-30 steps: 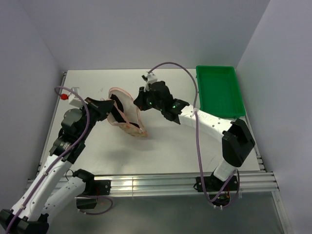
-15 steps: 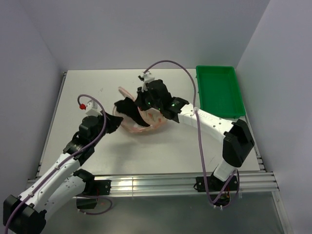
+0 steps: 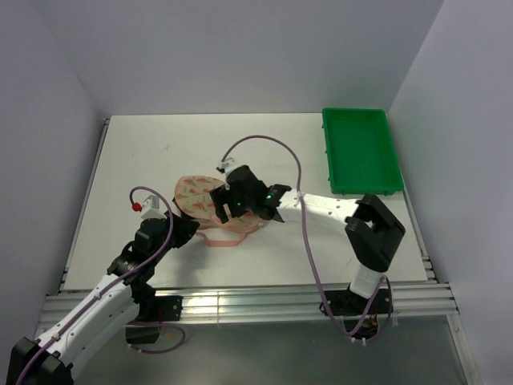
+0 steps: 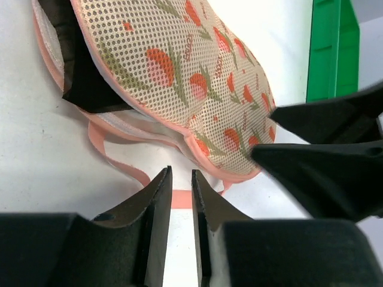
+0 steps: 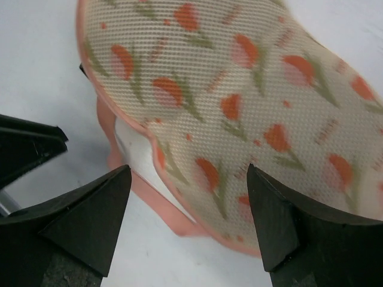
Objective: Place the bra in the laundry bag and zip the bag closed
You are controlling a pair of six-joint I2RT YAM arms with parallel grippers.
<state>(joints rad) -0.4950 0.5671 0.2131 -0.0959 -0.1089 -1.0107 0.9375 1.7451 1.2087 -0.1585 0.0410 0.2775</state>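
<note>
The laundry bag (image 3: pixel 196 195), peach-pink mesh with red-orange flower prints, lies flat on the white table. In the left wrist view the laundry bag (image 4: pixel 179 66) gapes at its left end, where the black bra (image 4: pixel 84 89) shows inside it. My left gripper (image 3: pixel 191 228) sits low at the bag's near edge; in its own view the left gripper (image 4: pixel 181 179) has its jaws a narrow slit apart, with nothing between them. My right gripper (image 3: pixel 220 205) hovers over the bag's right lobe. Seen from the right wrist, the right gripper (image 5: pixel 187 179) is wide open above the laundry bag (image 5: pixel 239 89).
A loose pink strap (image 4: pixel 116 158) trails from the bag onto the table just beyond my left fingertips. A green plastic tray (image 3: pixel 361 151) stands at the back right. Grey walls close in the table on three sides.
The bag, held up between both grippers a second ago, now lies on the table. Both grippers have let go and opened, and both arms have come lower and nearer.
</note>
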